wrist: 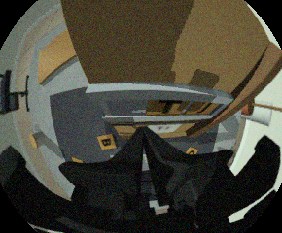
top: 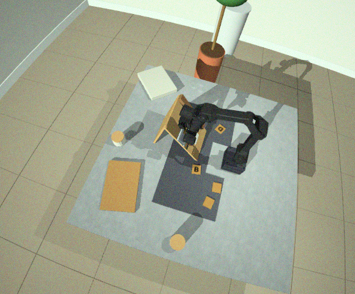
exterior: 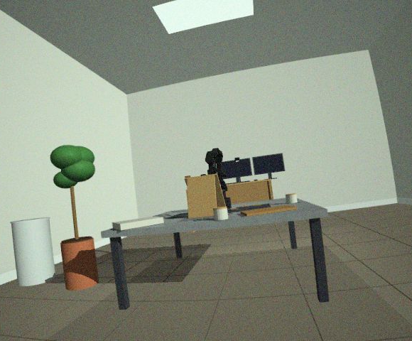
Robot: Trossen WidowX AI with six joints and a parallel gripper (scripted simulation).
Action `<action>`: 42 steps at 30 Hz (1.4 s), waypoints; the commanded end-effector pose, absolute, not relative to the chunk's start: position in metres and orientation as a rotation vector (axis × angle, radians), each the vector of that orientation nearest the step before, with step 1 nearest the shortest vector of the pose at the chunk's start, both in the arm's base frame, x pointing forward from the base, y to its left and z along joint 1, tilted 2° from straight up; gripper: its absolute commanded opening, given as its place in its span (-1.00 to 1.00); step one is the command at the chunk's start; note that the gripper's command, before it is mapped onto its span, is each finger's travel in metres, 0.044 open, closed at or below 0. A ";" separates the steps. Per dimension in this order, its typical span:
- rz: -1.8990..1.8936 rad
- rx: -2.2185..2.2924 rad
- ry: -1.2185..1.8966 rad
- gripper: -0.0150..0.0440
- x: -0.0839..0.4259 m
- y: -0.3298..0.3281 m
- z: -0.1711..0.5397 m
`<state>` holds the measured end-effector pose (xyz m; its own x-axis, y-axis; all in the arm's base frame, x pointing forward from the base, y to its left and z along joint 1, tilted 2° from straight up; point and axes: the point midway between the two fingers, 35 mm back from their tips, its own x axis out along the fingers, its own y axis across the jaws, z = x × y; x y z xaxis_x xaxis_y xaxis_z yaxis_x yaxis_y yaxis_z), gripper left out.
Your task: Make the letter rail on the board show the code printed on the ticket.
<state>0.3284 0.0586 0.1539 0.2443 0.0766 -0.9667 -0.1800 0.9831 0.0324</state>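
The wooden board point(top: 199, 148) point(exterior: 200, 196) point(wrist: 131, 44) leans as an A-frame on the counter. Its pale rail point(wrist: 151, 90) holds two tiles, T point(wrist: 167, 107) and J point(wrist: 197, 108), toward the right in the wrist view, seen at a steep slant. The ticket point(wrist: 162, 128) below the rail shows small print, apparently TJ. My gripper point(wrist: 142, 130) is shut and empty, its tips in front of the board, close to the rail and ticket. Tile B point(top: 196, 169) point(wrist: 107, 142) and a tile like O point(top: 220, 128) point(wrist: 192, 151) lie on the dark mat point(top: 183, 186).
Two tiles with no visible letter point(top: 216, 187) point(top: 208, 202) lie near the mat's edge. A flat orange panel point(top: 120, 186) point(exterior: 268, 210), a cream block point(top: 156, 82) point(exterior: 138, 223) and two cups point(top: 117, 142) point(top: 177, 242) stand around. The arm partly hides the board in the top view.
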 end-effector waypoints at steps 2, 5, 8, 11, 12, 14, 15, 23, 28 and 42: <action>0.168 -0.094 1.325 -0.49 0.329 0.059 0.152; 0.168 -0.094 1.325 -0.49 0.330 0.059 0.152; 0.168 -0.094 1.325 -0.49 0.331 0.059 0.151; 0.168 -0.094 1.325 -0.49 0.333 0.059 0.150; 0.168 -0.094 1.325 -0.49 0.333 0.059 0.149; 0.168 -0.094 1.325 -0.49 0.334 0.059 0.149; 0.168 -0.094 1.325 -0.49 0.334 0.059 0.148; 0.168 -0.094 1.325 -0.49 0.337 0.059 0.146; 0.168 -0.094 1.325 -0.49 0.339 0.060 0.144; 0.168 -0.094 1.324 -0.49 0.344 0.061 0.140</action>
